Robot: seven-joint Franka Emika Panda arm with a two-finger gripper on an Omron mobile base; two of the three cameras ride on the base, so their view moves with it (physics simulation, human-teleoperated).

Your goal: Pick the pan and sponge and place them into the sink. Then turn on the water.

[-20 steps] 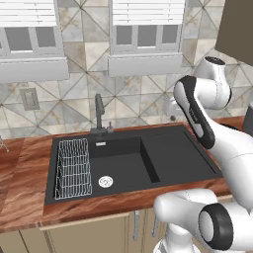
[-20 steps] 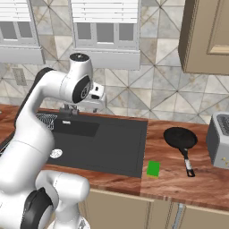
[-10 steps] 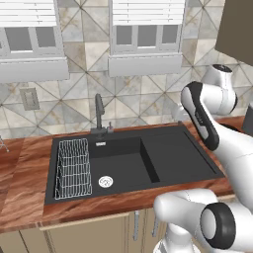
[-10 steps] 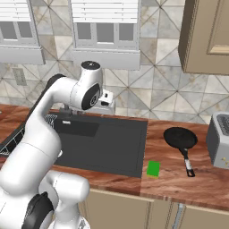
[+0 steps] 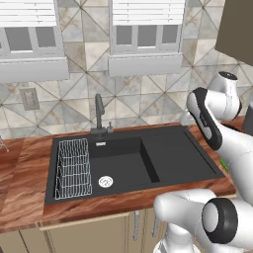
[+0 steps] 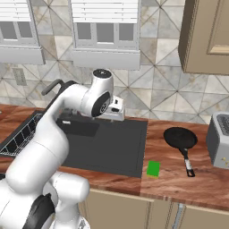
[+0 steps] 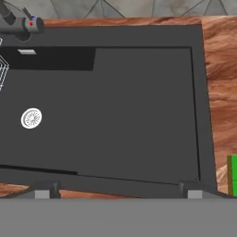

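1. The gripper hangs above the drainboard wing of the sink. Its two dark finger tips stand wide apart at the bottom of the hand view, with nothing between them: released and empty-handed.
2. Straight below it is the flat black drainboard. The deeper basin lies off to one side, with the round silver drain in its floor.
3. From the right base view the hand sits over the back edge of the sink, with the arm's big wrist joint beside it.
4. The sponge, bright green, lies on the wooden counter just beside the sink's right rim; a sliver of it shows at the edge of the hand view.
5. The pan rests on the counter farther right, well apart from the gripper, its handle pointing toward the counter's front edge.
6. A toaster stands near the pan.
7. At the far end of the sink, the white wire rack sits in the basin and the dark faucet rises behind it.
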